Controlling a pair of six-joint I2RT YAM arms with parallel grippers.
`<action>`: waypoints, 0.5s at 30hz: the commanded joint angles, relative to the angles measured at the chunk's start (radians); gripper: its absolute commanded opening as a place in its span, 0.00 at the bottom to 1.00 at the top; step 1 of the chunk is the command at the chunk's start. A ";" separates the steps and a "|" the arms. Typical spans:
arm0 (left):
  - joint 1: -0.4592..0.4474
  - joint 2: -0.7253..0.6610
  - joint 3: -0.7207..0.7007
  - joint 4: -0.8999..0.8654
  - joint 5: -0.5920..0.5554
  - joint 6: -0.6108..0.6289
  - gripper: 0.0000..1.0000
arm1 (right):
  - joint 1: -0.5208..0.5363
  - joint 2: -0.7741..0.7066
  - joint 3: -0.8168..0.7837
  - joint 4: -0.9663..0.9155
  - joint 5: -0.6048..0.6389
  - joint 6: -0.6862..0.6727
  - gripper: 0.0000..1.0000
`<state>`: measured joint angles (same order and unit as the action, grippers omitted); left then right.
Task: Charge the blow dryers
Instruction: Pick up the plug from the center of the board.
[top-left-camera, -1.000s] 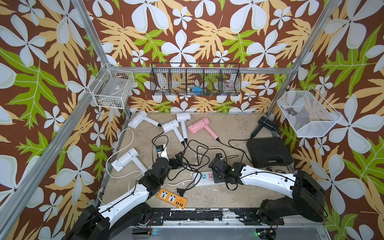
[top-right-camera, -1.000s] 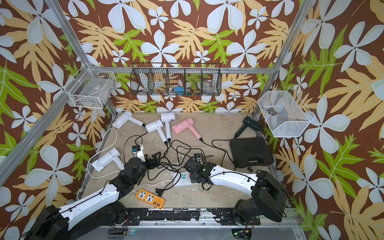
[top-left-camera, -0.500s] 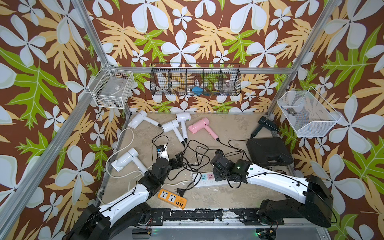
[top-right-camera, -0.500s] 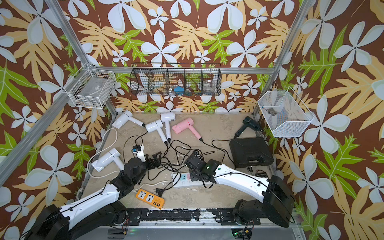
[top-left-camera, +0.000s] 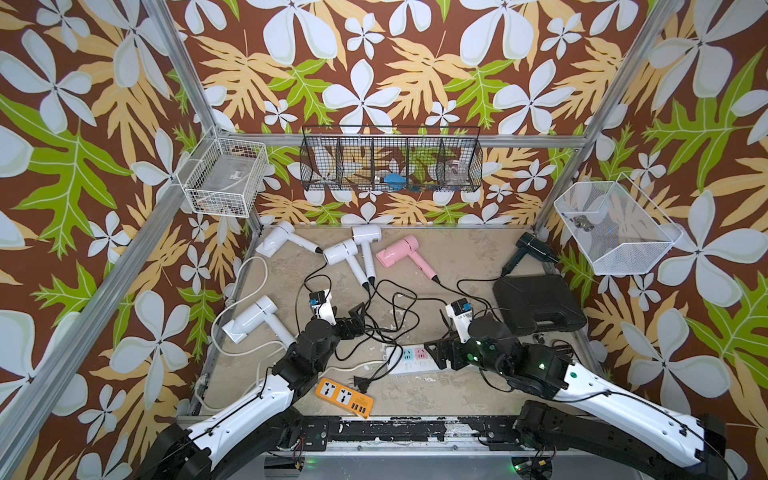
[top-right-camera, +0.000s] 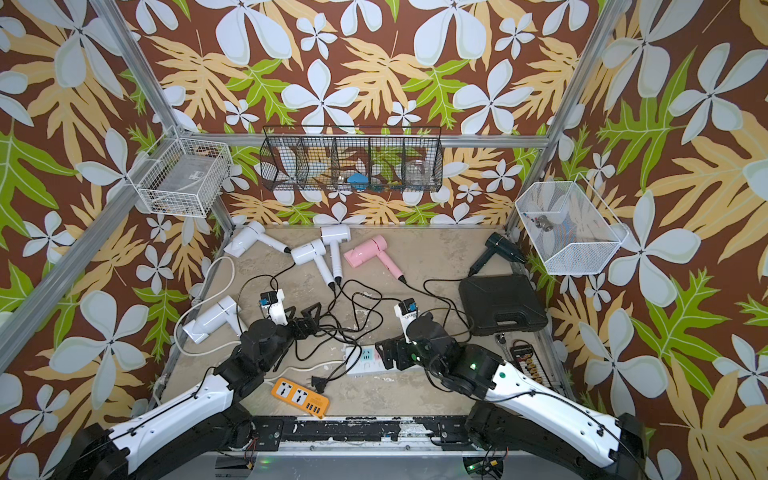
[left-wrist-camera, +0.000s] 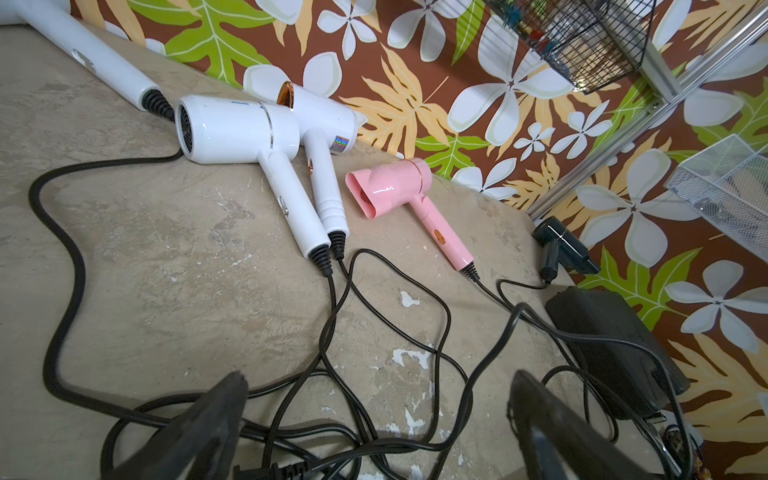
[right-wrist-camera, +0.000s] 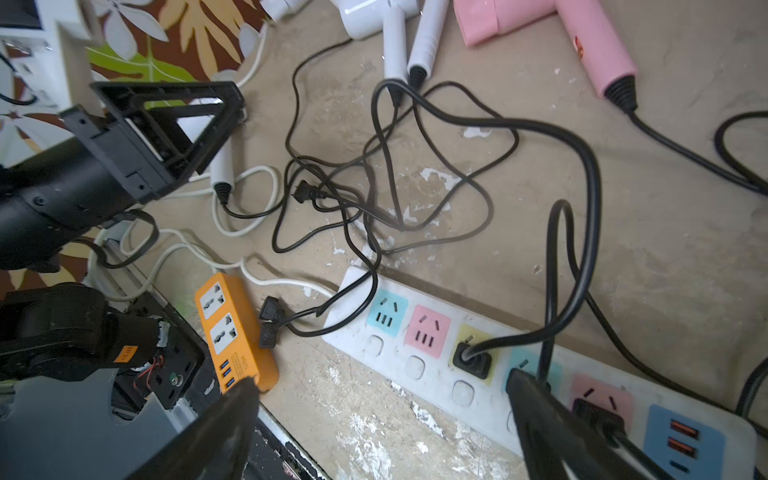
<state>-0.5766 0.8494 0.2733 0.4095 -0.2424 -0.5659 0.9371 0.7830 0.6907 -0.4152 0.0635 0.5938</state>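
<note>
Blow dryers (top-left-camera: 397, 253) lie beyond left pincer (top-left-camera: 355, 322) and right pincer (top-left-camera: 436, 355).

Your left arm (top-left-camera: 245, 415) stretches forward, left gripper (top-left-camera: 358, 320) low, jaws wide apart and empty; your right arm (top-left-camera: 615, 399) bends inward, right gripper (top-left-camera: 432, 355) jaws equally wide, gripping nothing.

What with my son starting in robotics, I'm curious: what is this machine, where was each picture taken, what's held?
Two robot arms reach over a table, each ending in a pincer. Two pictures look down from overhead; two come from cameras on the wrists. On the table lie white hair dryers, a pink dryer, a black dryer, tangled cords, a white power strip with plugs in it, an orange power strip and a black case. The left pincer and the right pincer both stand open, holding nothing.
</note>
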 joint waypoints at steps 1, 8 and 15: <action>0.002 -0.026 -0.006 0.011 -0.010 0.013 1.00 | 0.000 -0.078 -0.034 0.121 0.083 -0.068 1.00; 0.002 -0.054 -0.006 0.000 -0.019 0.011 1.00 | -0.060 -0.047 -0.012 0.206 0.105 -0.164 1.00; 0.003 -0.056 -0.004 -0.009 -0.033 0.016 1.00 | -0.319 0.010 -0.074 0.378 -0.100 -0.157 1.00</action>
<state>-0.5766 0.7948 0.2684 0.4053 -0.2584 -0.5659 0.6888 0.7883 0.6392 -0.1417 0.0586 0.4393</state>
